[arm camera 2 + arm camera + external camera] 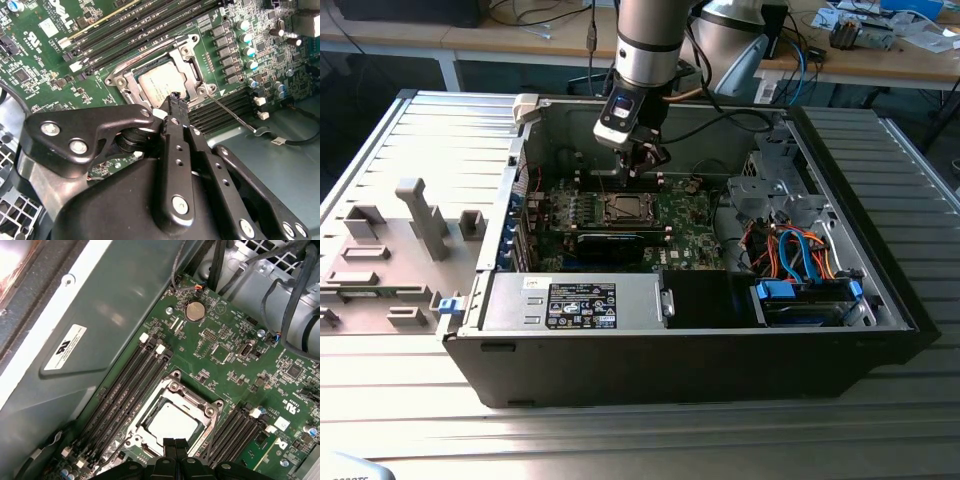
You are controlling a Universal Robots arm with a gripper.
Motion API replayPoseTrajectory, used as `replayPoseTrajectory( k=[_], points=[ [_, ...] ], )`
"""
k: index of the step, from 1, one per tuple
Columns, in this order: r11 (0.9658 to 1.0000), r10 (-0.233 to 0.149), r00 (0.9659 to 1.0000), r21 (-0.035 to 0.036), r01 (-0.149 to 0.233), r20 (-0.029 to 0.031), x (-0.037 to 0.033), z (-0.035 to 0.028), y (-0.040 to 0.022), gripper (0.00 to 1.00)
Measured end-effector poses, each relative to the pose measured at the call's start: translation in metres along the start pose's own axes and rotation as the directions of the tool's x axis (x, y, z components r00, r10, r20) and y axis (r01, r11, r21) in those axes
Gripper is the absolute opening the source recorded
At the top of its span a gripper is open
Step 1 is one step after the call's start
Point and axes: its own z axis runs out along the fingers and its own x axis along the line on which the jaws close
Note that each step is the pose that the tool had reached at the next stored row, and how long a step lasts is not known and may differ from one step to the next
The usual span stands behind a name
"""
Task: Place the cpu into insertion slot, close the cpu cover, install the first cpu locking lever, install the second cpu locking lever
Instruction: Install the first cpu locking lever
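The cpu (159, 82) lies flat in the insertion slot (623, 208) on the green board, its silvery top (172, 421) showing through the window of the cpu cover (194, 67). The cover lies down over the chip in both wrist views, its frame (192, 397) flat on the socket. One thin locking lever (231, 113) slants away from a socket corner across the memory slots. A second lever (150, 50) runs along the socket's edge. My gripper (175, 99) hovers just above the socket's edge, fingers pressed together on nothing (175, 442). In the exterior view the gripper (642, 165) hangs above the socket.
The open computer case (500, 330) hems in the board. A silver-grey box with a black label (582, 303) lies at its front, and a drive cage with blue and orange cables (800, 290) sits at the exterior view's right. Long memory slots (127, 390) flank the socket. Grey fixtures (415, 215) stand outside.
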Motion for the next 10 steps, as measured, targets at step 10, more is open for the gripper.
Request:
replayPoseTrajectory(
  k=[10],
  points=[
    [0.9998, -0.022, 0.9998, 0.0010, 0.022, 0.0008, 0.0000, 0.0000, 0.0000, 0.11]
  ],
)
